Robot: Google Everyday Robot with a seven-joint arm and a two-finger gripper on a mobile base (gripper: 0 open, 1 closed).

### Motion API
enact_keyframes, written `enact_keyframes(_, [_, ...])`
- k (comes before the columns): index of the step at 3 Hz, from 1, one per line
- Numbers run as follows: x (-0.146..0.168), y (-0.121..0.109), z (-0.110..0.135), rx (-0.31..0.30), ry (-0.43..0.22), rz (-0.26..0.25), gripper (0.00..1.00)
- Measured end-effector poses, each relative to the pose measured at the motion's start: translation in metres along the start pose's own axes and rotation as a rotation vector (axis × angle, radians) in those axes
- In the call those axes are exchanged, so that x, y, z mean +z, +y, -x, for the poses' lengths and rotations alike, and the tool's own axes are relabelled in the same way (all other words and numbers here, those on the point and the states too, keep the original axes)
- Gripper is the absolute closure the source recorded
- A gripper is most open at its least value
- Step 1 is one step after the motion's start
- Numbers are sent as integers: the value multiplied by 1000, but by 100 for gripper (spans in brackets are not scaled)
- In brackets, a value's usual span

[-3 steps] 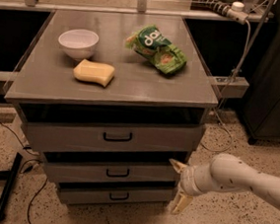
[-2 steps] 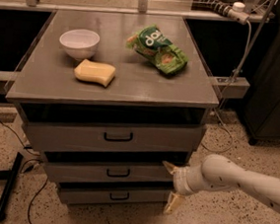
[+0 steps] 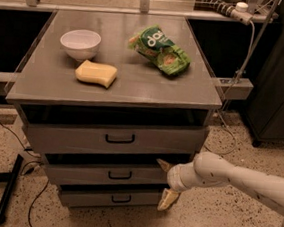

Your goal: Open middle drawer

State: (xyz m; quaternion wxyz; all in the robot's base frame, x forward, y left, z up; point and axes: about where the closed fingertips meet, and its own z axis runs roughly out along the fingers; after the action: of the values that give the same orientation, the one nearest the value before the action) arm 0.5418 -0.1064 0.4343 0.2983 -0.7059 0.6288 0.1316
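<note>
Since a second ago, the gripper (image 3: 166, 183) has slid leftward along the front of the grey cabinet (image 3: 134, 87) and now sits at the right end of the cabinet's drawer stack, carried by the white arm (image 3: 236, 177) that reaches in from the cabinet's lower right. Its claw is spread wide: the upper finger lies at the dark gap just above the right end of the middle drawer (image 3: 81, 175), while the lower finger hangs down in front of the right end of the bottom drawer (image 3: 86, 197), and nothing is held between them. That middle drawer is the second front down in the cabinet, below the taller top drawer (image 3: 69, 139), and its small black handle (image 3: 120, 175) sits at the centre of its panel, well to the left of the claw and untouched. On the cabinet's top, a white bowl (image 3: 80, 43) stands toward the back left, a yellow sponge (image 3: 96, 73) lies just in front of it, and a green snack bag (image 3: 160, 49) rests toward the back right. A black bar (image 3: 8, 188) lies on the speckled floor to the cabinet's left.
</note>
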Motion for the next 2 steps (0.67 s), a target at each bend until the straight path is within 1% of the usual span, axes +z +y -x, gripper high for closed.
enact_keyframes(1, [13, -28, -1, -22, 16, -50, 0])
enact_keyframes(2, [13, -28, -1, -22, 16, -50, 0])
